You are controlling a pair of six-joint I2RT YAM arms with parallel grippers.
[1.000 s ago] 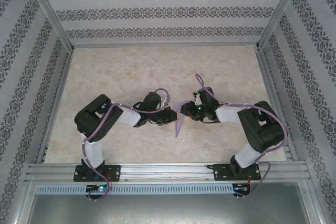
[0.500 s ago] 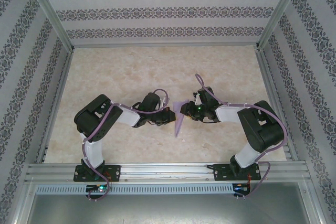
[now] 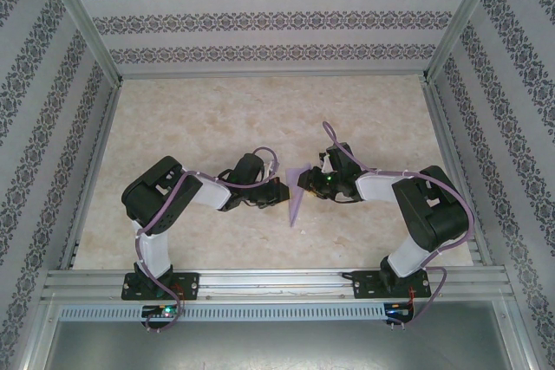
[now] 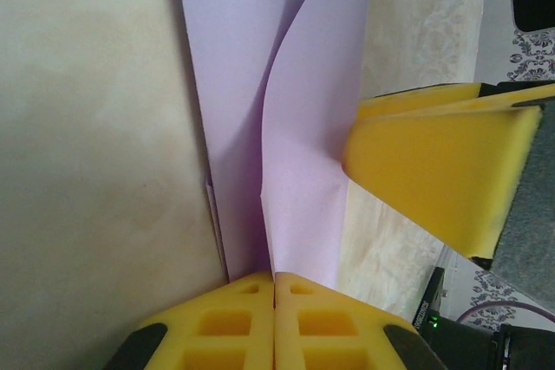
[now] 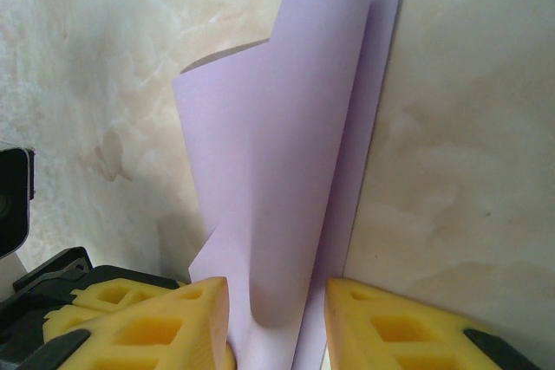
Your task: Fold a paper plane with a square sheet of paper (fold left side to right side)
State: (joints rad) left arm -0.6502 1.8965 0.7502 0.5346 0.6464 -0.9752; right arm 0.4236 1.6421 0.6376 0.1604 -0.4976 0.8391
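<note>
The fold of the left side over to the right looks to be in hand; the lavender paper (image 3: 296,201) sits between the two arms near the middle of the tabletop (image 3: 217,119), already narrowed to a long shape that tapers to a point towards the arm bases. The left tool (image 3: 279,190) is closed on it; in the left wrist view its yellow fingers (image 4: 243,327) meet with no gap and the paper (image 4: 251,84) runs out of the seam between them, one layer lying flat and another rising in a soft curve. The right tool (image 3: 305,181) stands with its jaws apart; in the right wrist view its fingers (image 5: 143,327) straddle the paper (image 5: 277,153) without pressing it.

The raised flap is curled, not creased; the next move probably calls for laying it flat, edges matched, and then pressing along the fold while the left tool keeps its pinch.

The paper is thin, matte and unmarked, limp enough to bow under its own weight; the fingers are blocky yellow foam-like pads with moulded recesses; the tabletop (image 5: 468,127) is a pale, marbled, smooth surface.
</note>
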